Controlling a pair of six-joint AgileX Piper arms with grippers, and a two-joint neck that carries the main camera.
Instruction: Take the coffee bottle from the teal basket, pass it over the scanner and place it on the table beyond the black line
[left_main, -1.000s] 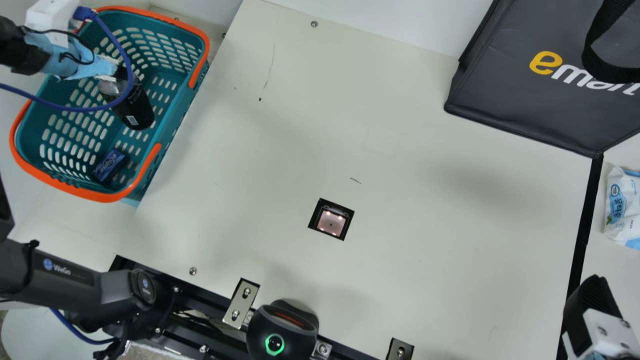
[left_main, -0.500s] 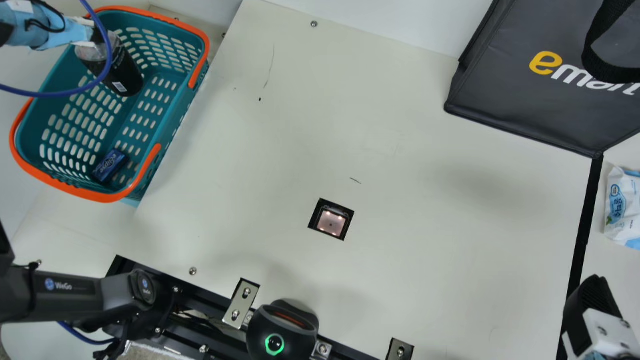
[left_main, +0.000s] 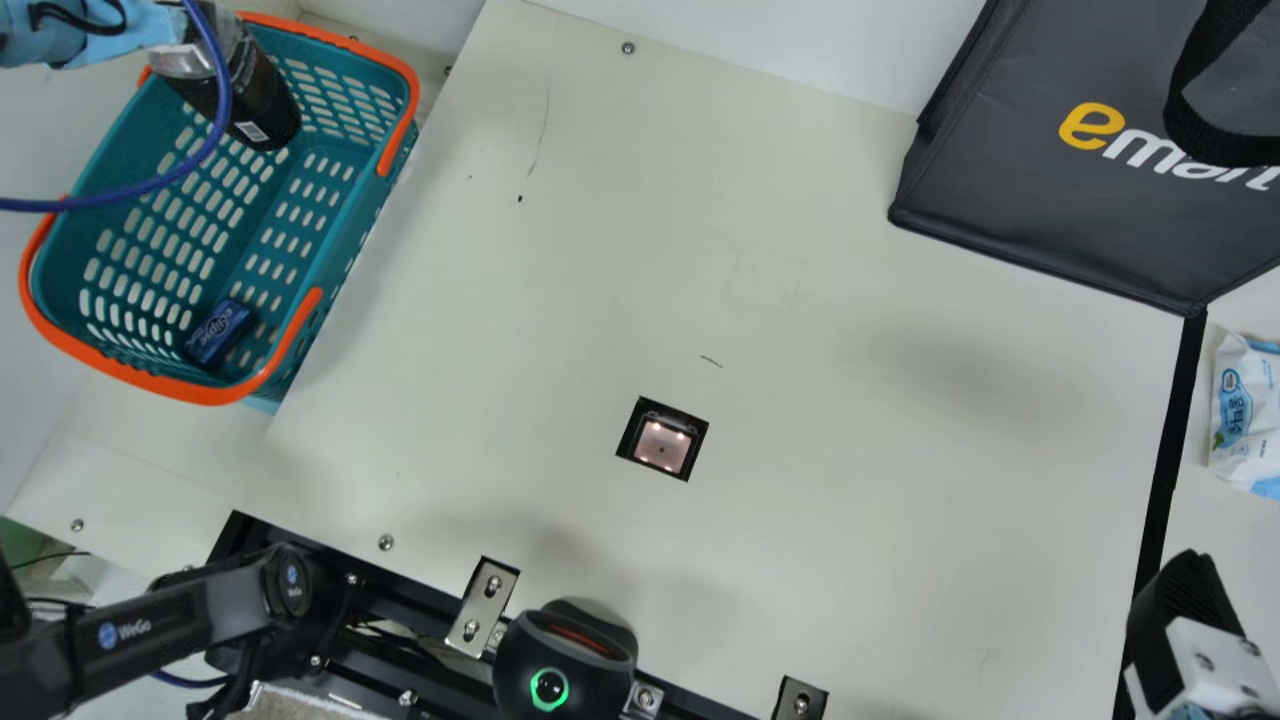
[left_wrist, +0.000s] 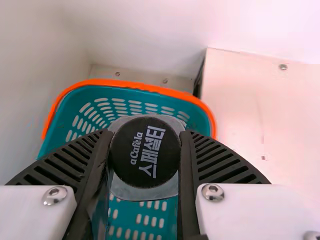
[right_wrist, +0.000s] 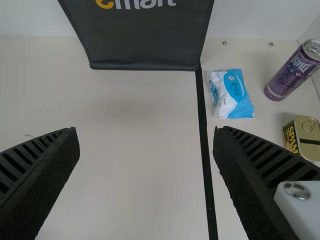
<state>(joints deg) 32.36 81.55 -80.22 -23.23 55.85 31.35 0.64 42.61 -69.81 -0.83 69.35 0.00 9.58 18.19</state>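
Bottle (left_main: 248, 98), cylindrical, in ribbed end effector (left_main: 176, 28), slotted basket (left_main: 200, 394)

1. “emart” is printed on the dark bag (left_main: 1010, 210).
2. “a Café la” is seen with Korean lettering on the coffee bottle's black cap (left_wrist: 145, 151).
3. “eclipse” is borne by the blue box (left_main: 220, 330).
4. “WeGo” is displayed on the left arm (left_main: 150, 630).
5. “SPAM” is shown on the gold tin (right_wrist: 303, 137).
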